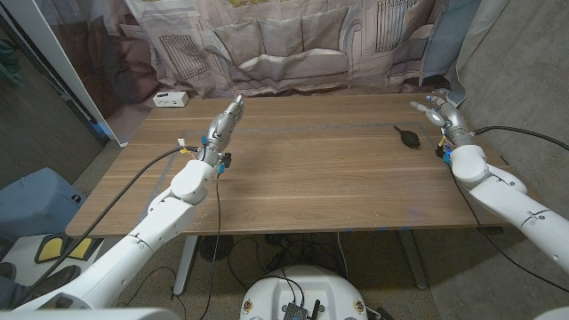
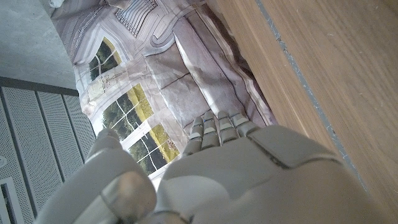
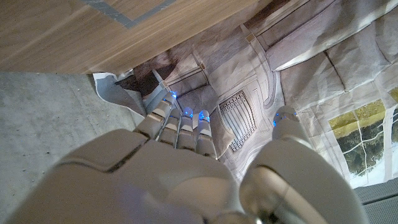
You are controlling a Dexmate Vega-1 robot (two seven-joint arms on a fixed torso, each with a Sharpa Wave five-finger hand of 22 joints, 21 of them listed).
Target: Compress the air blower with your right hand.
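While the task waits to begin, the left hand (image 1: 224, 127) hovers open and empty at the table's (image 1: 302, 178) left, out of the way; the right hand (image 1: 440, 113), fingers spread and empty, sits just right of the black air blower (image 1: 409, 137) at the far right, seemingly poised to grasp.

I see the air blower (image 1: 408, 137), a small black rubber bulb with a thin nozzle, lying on its side on the wooden table's right part, nozzle pointing toward the far edge, untouched and uncompressed.
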